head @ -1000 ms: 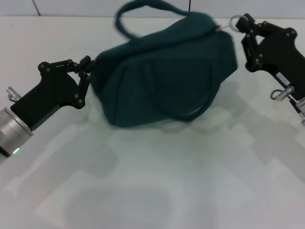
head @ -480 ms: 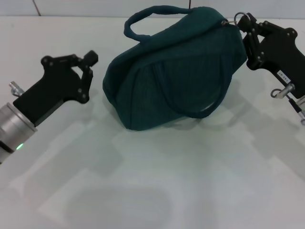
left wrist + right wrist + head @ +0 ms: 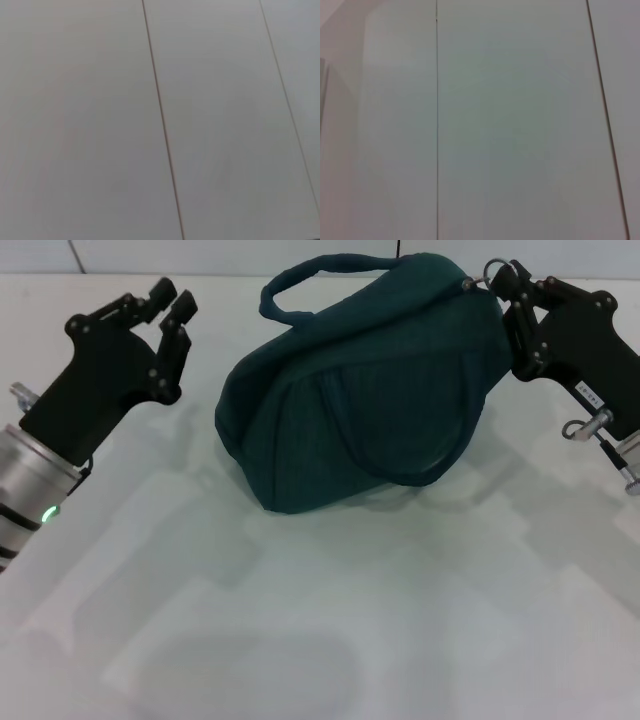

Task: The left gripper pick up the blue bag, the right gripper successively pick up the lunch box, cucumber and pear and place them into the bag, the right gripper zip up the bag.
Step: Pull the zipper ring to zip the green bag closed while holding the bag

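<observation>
The blue bag [image 3: 365, 380] sits zipped on the white bench [image 3: 400, 620], slumped on its side near the far edge, one handle [image 3: 310, 275] arched up. Your right pincer [image 3: 500, 290] is at the bag's right end, pinched on the metal ring pull [image 3: 492, 272]. Let go without tugging, or the zip may creep back. Your left pincer [image 3: 170, 305] hangs apart from the bag, fingers slightly spread, holding nothing; keep it clear.
</observation>
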Tool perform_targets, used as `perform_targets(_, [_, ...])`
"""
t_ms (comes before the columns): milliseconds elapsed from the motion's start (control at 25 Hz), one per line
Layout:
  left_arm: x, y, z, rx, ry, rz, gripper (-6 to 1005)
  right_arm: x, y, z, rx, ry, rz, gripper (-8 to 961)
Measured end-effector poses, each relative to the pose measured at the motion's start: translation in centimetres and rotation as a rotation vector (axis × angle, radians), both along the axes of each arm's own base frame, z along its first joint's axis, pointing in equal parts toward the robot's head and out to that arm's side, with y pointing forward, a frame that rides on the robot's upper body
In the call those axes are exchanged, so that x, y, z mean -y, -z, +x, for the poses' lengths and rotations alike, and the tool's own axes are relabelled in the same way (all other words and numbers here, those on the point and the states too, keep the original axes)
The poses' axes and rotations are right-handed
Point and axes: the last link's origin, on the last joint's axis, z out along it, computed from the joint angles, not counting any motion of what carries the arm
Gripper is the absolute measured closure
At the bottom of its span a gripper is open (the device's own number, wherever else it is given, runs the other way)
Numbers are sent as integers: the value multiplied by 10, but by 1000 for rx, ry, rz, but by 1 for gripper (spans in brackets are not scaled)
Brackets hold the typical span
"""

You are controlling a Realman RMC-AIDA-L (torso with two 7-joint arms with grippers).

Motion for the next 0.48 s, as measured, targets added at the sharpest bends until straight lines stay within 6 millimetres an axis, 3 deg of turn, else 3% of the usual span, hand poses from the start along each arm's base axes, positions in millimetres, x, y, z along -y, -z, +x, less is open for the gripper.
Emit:
perform_targets(120, [-3, 3, 5, 7, 10, 0, 889, -1, 0, -1, 2, -2, -1, 943])
perform_targets(480, [-15, -4, 17, 189, -1, -98, 568, 1, 0, 2, 2, 5, -2, 943])
